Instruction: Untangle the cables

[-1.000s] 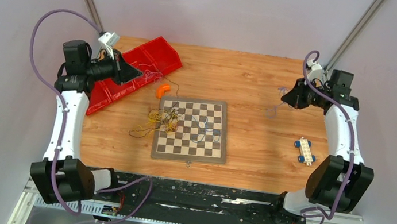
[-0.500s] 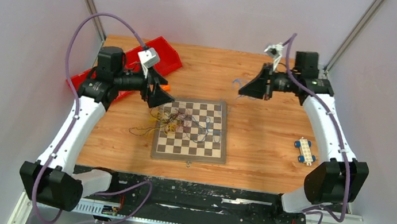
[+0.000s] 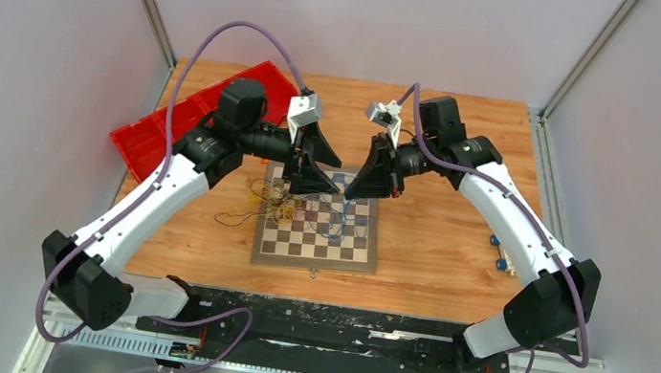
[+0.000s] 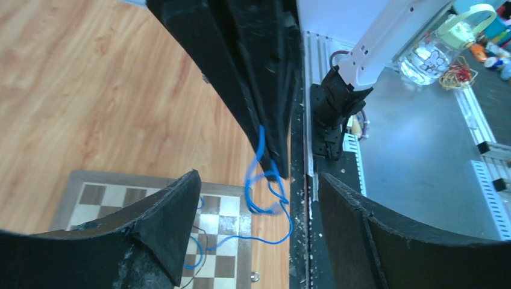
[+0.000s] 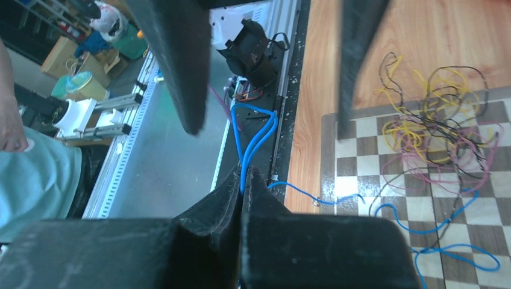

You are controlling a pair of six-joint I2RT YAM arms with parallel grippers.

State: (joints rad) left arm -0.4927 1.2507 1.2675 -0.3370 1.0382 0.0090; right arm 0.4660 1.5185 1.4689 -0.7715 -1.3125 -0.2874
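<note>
Above the far edge of the chessboard [image 3: 299, 248], the right gripper [image 5: 243, 180] has its matte black fingers pressed together, pinching a thin glossy blue cable [image 5: 253, 147]. The cable loops out and trails in curls onto the squares. Facing it, the left gripper [image 4: 258, 180] stands spread wide, its rough wedge-shaped fingers holding nothing. The other cables [image 5: 434, 120], hair-thin in yellow, black and pink, lie knotted in a loose nest over the chessboard's left edge.
</note>
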